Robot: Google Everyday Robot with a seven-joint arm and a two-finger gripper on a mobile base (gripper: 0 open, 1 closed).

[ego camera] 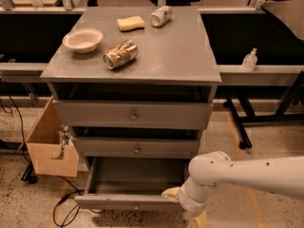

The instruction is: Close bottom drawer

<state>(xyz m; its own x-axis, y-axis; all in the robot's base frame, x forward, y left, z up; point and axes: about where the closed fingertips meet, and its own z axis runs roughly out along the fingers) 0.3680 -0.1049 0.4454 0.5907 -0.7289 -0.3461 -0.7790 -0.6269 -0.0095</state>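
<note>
The bottom drawer (128,201) of the grey cabinet (133,113) stands pulled out, its shallow grey box empty and its slim front low in the view with a small knob (136,206). My white arm (247,175) reaches in from the right. My gripper (172,194) is at the right end of the drawer front, mostly hidden behind the wrist; two pale yellowish tips show, one touching the front's top edge and one below the wrist. The middle drawer (137,147) and the taller top drawer (133,114) are pushed in.
On the cabinet top lie a bowl (82,40), a crushed can (120,54), a yellow sponge (130,23) and a second can (161,15). A cardboard box (50,144) hangs at the cabinet's left. A sanitizer bottle (249,60) sits on the right ledge. Cables lie on the floor at left.
</note>
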